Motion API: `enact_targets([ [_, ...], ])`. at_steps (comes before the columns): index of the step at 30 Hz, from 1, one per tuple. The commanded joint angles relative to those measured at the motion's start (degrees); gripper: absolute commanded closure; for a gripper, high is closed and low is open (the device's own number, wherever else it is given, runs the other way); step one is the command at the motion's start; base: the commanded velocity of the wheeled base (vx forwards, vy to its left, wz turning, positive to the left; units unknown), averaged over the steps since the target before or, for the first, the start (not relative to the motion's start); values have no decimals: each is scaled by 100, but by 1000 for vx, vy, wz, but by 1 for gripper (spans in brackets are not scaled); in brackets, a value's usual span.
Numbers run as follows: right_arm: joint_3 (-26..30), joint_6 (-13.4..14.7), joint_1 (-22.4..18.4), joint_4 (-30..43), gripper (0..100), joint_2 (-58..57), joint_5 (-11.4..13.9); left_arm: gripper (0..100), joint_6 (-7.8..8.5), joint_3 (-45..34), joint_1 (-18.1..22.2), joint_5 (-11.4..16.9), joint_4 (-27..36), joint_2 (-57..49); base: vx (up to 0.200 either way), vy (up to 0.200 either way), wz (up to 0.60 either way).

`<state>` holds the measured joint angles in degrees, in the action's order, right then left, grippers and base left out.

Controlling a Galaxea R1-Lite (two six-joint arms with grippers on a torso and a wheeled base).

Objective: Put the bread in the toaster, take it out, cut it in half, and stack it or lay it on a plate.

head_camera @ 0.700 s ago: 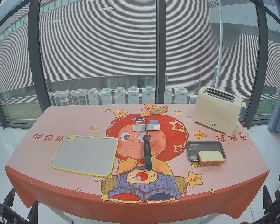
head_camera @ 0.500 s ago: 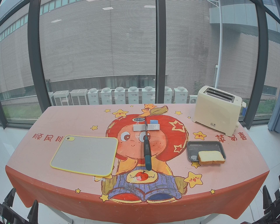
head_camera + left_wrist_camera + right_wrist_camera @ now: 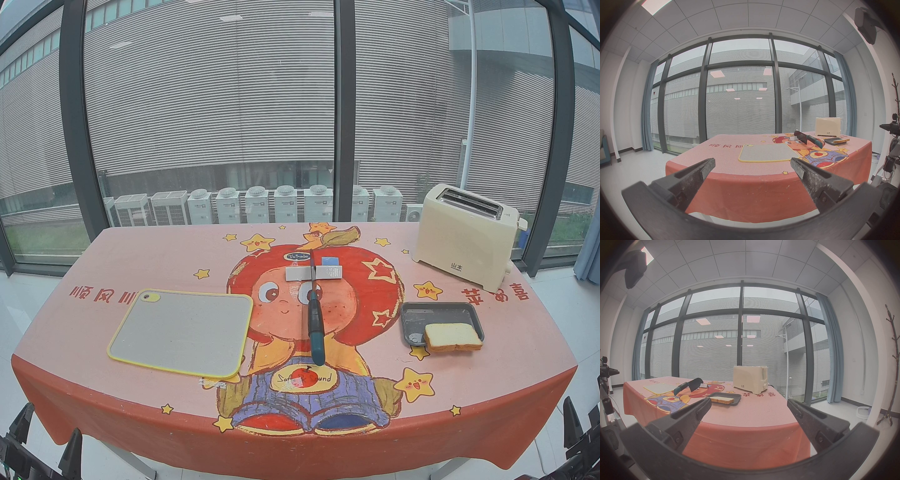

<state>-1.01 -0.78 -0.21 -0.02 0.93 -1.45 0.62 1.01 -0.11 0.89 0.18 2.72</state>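
Here, a slice of bread point(image 3: 453, 335) lies in a dark tray point(image 3: 437, 310) at the lower right of the head view, on a table point(image 3: 156, 262) draped in an orange cartoon cloth. A cream toaster point(image 3: 465, 234) stands behind the tray, at mid right. A knife point(image 3: 315, 319) with a teal handle lies at centre frame, and a grey cutting board point(image 3: 181, 331) sits at lower left. The left gripper point(image 3: 752, 164) and the right gripper point(image 3: 748, 403) hang off the table, both with jaws spread wide.
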Motion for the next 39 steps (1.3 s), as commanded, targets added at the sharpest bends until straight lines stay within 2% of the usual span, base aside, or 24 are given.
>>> enact_targets([
  [1,92,16,3,-6,0,-31,-13,0,-1,-101,2,8,-1,9,0,0,0],
  [15,92,-89,3,2,0,-31,-4,0,-1,-101,2,8,-1,9,0,0,0],
  [39,84,-80,3,-15,0,-31,-22,0,-1,-101,2,8,-1,9,0,0,0],
])
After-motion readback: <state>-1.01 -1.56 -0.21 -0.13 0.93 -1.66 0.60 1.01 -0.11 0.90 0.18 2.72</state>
